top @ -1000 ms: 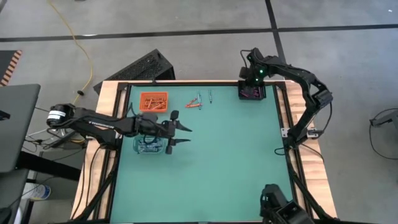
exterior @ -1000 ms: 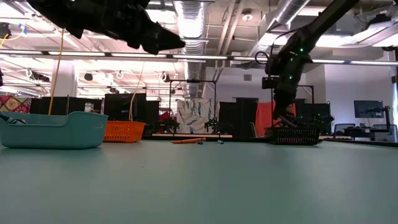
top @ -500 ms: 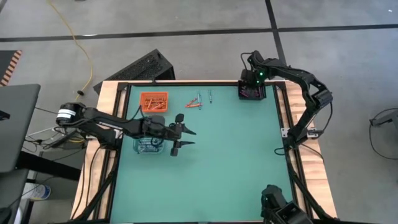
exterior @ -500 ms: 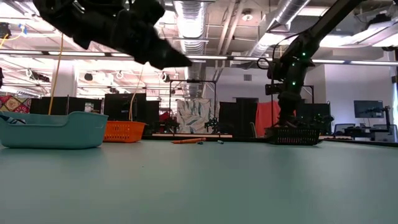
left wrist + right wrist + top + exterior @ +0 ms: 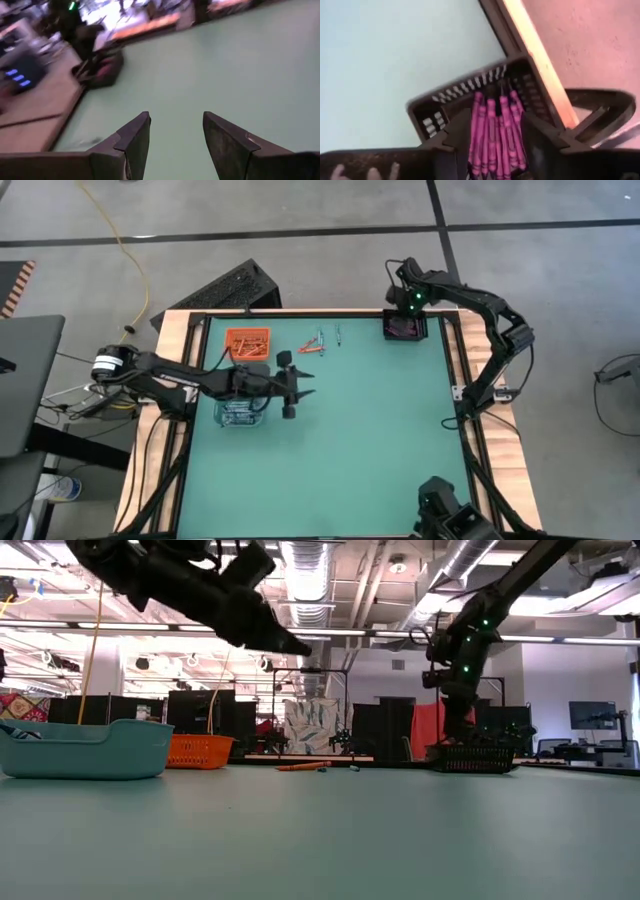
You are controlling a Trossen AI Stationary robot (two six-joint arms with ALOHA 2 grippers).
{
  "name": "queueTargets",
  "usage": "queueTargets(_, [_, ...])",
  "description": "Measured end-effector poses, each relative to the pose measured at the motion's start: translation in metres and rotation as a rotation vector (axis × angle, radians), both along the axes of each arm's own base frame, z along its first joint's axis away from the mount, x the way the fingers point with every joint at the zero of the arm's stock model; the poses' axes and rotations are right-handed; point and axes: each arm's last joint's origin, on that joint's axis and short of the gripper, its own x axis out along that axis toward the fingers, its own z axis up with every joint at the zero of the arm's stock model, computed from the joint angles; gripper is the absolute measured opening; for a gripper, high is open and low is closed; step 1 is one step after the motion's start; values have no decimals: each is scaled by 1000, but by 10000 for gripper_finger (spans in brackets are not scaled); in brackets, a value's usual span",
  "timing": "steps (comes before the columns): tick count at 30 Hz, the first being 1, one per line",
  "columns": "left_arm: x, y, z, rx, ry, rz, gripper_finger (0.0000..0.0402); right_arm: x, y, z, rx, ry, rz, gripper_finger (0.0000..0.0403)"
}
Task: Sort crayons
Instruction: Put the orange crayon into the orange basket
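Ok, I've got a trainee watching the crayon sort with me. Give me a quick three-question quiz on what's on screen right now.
1. True or false: the right gripper is above the black tray at the table's far right corner.
2. Multiple choice: the crayons lying in that black tray are A) orange, B) purple-pink, C) blue.
3. Fill in: a few loose crayons lie on the green mat between the black tray and the ______ tray.

Key:
1. True.
2. B.
3. Orange. The left gripper, fingers open and empty, hangs over the mat beside the teal tray.
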Motion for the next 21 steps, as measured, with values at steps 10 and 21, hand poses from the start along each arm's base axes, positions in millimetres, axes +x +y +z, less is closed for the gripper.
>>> queueTargets(10, [14,66,19,-30,247,138,173,47,29,38,115,-132,173,167])
queueTargets(21, [52,150,-11,-138,562,121,173,102,124,32,294,15,427,165])
